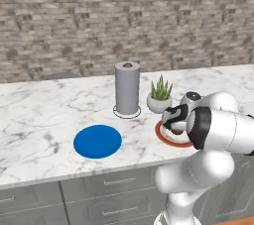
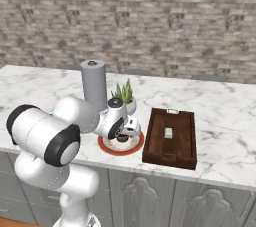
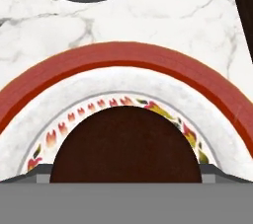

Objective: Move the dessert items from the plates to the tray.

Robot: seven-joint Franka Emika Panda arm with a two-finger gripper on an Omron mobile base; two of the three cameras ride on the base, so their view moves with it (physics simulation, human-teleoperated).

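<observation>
Marble counter runs under a brick wall. On it the blue plate lies bare, well left of the orange-rimmed plate. Gripper hangs low over that plate, right above the cupcake; whether its jaws grip I cannot tell. Cream cube sits in the tray, just right of the plate

The arm covers part of the orange-rimmed plate from the left. The cupcake is cut off at the hand view's bottom, so can't tell how the jaws stand. Cube in the tray is too tiny for detail.
</observation>
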